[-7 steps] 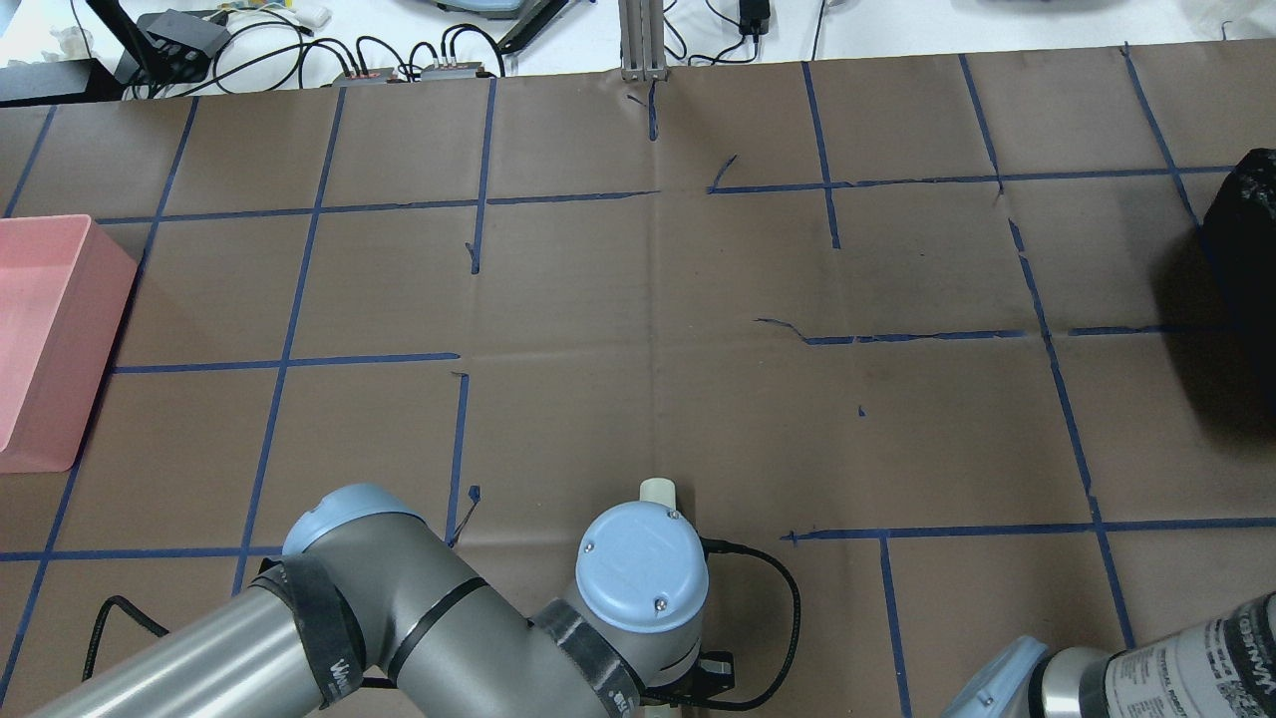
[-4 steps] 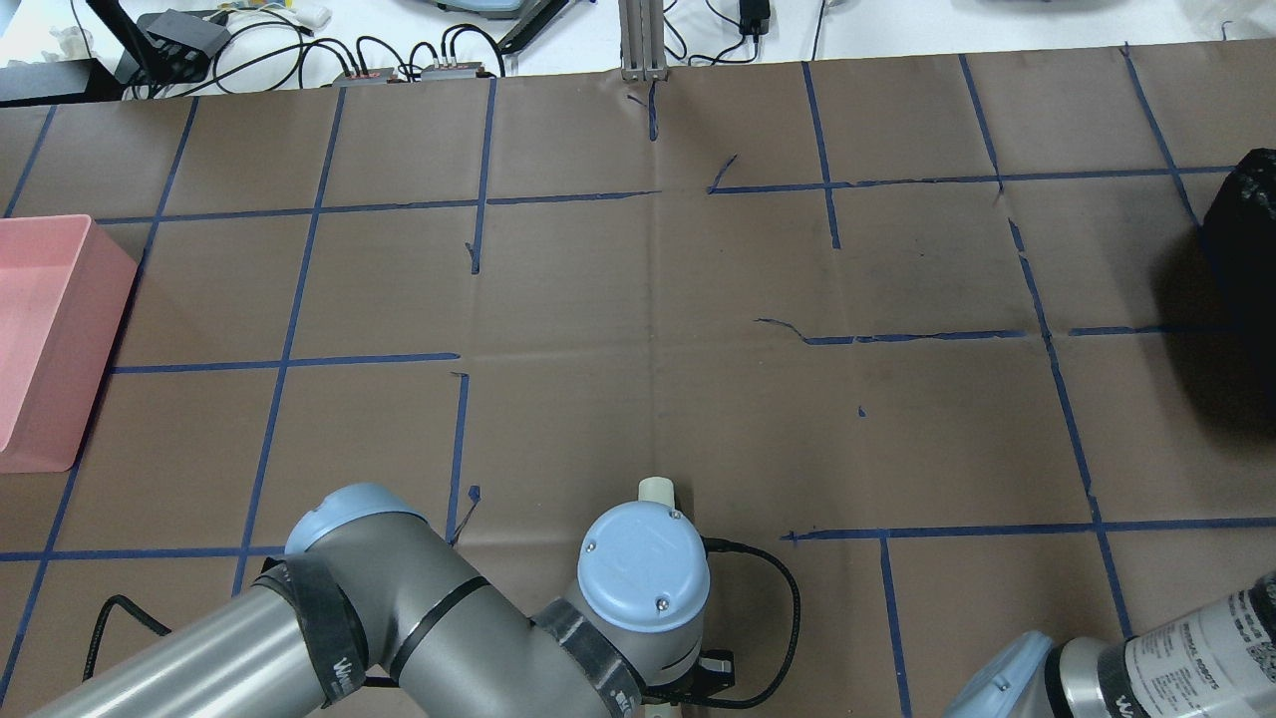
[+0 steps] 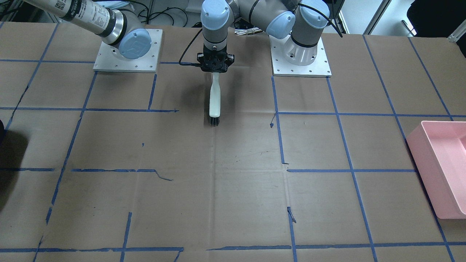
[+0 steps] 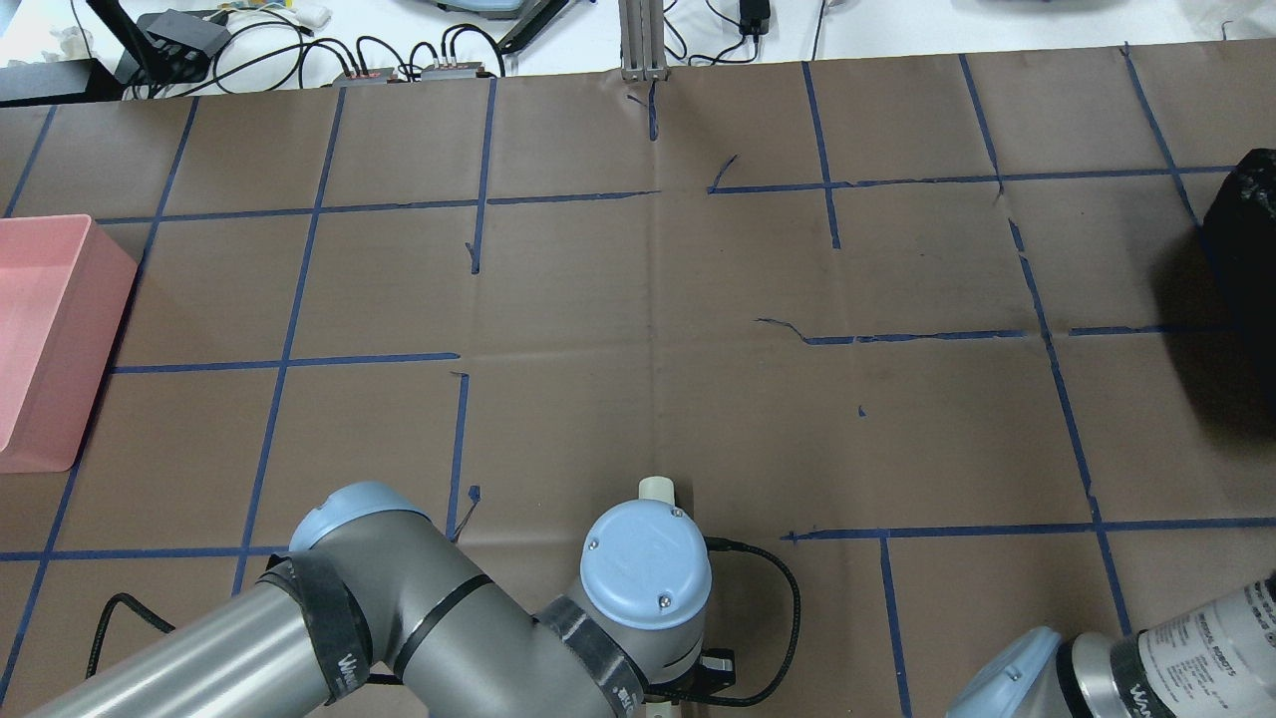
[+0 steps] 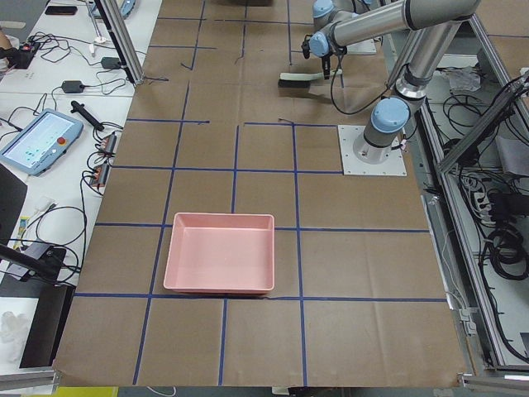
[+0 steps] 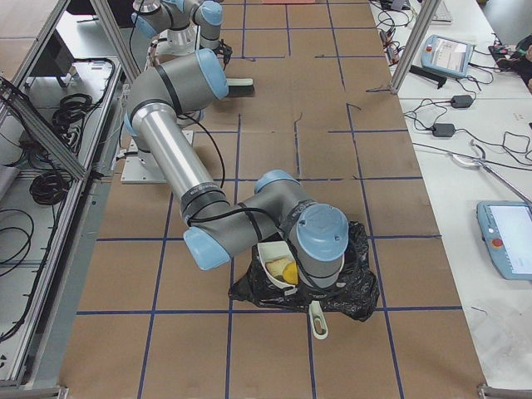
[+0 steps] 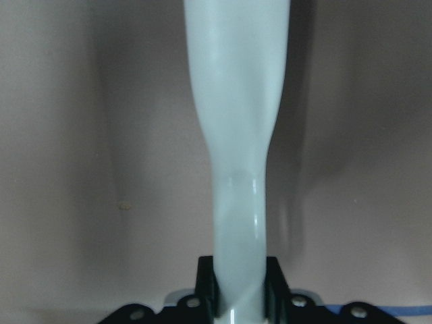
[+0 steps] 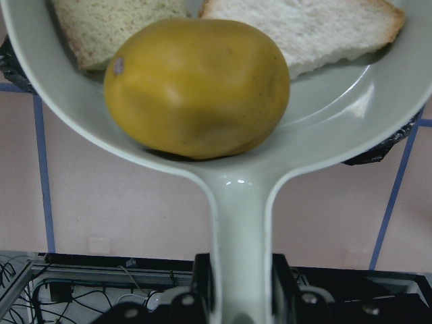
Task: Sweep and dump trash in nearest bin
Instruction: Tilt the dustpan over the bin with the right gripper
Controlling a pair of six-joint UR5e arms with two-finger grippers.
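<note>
The right gripper has its jaws closed tight on the handle of the pale dustpan, one finger on each side of the stem. From the jaws, the potato lies at 12 o'clock in the pan's bowl, just past where the handle widens. The two bread pieces lie beyond it against the far wall, one at 11 o'clock and one at 1 o'clock, each partly hidden behind the potato. In the right-side view the pan hangs above the black bag, which sits on the counter.

The left gripper is close to the robot's base, its jaws clamped on the top of the white brush. In the front view the brush runs from the jaws toward 6 o'clock, dark bristles at the low end; whether they touch the brown paper I cannot tell. The pink bin stands at 3 o'clock of that view, well apart from both grippers.
</note>
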